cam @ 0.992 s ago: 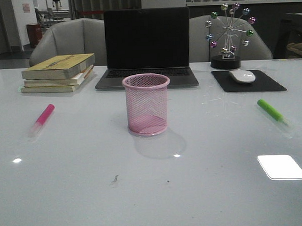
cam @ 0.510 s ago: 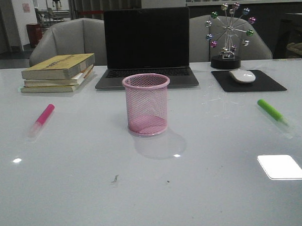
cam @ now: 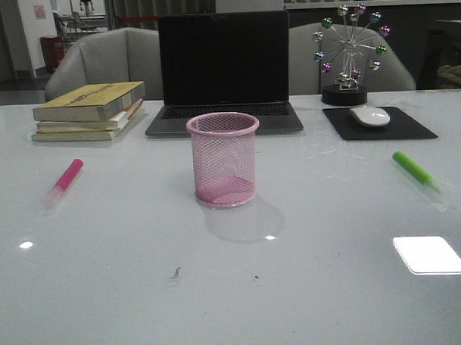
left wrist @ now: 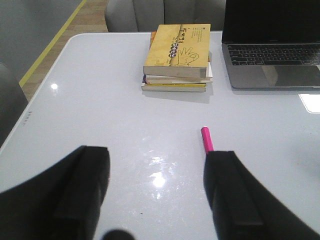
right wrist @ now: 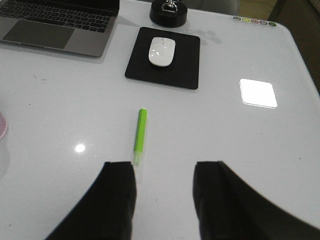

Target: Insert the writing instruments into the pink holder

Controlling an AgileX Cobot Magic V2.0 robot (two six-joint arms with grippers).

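pink marker (cam: pixel 67 177) unmoved | green marker (cam: pixel 412 167) unmoved | holder (cam: pixel 223 159) empty

A mesh holder (cam: pixel 223 159) stood at the frame's centre on the surface (cam: pixel 235 293). One marker (cam: pixel 64 181) lay at left, another (cam: pixel 416 170) at right. Behind, across the upper frame, sat stacked books (cam: pixel 90 111), a laptop (cam: pixel 224 73) and a mouse (cam: pixel 370 116) on its pad (cam: pixel 379 124).

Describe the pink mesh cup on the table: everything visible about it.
The pink holder is a round cup of what looks like wire mesh, with a solid rim on top and a solid base. It stands upright and empty near the middle of the white table, in front of the laptop. Nothing touches it but the table; the pink highlighter and the green highlighter lie well off to either side.
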